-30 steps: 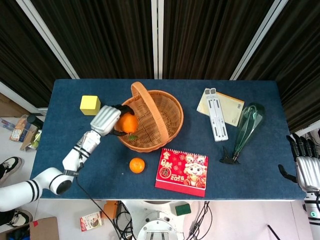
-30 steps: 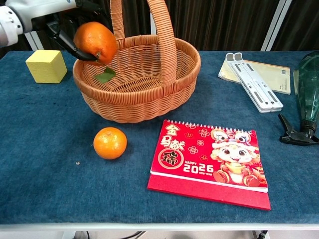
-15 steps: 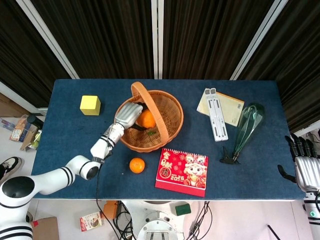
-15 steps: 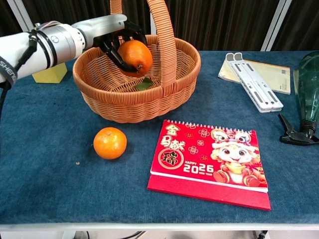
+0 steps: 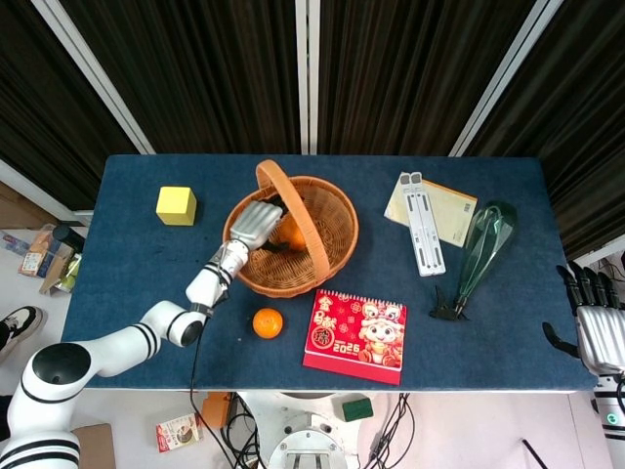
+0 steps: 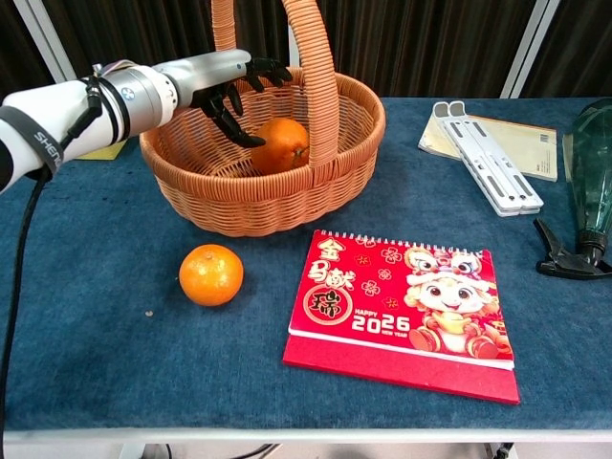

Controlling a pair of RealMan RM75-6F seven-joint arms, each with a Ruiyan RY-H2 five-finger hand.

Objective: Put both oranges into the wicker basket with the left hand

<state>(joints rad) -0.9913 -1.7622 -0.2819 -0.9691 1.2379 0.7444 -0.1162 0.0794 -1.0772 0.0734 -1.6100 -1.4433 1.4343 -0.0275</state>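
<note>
Since half a second ago the left hand (image 6: pixel 234 91) has let go of the orange (image 6: pixel 281 144), which now sits on the basket (image 6: pixel 287 206) floor, at upper centre of the chest view, just beside the handle's near foot. The hand hangs over the basket's left half with its fingers (image 6: pixel 273 69) spread apart and nothing in them; one dark fingertip is very near the fruit, and I cannot tell whether it touches. In the head view the hand (image 5: pixel 254 225) covers only a small part of that orange (image 5: pixel 289 233). The second orange (image 6: pixel 211 274) lies on the blue table (image 6: pixel 86 325) in front of the basket, left of the red calendar (image 6: pixel 406 311). The right hand (image 5: pixel 591 327) shows only at the lower right edge of the head view, off the table, fingers apart and empty.
</note>
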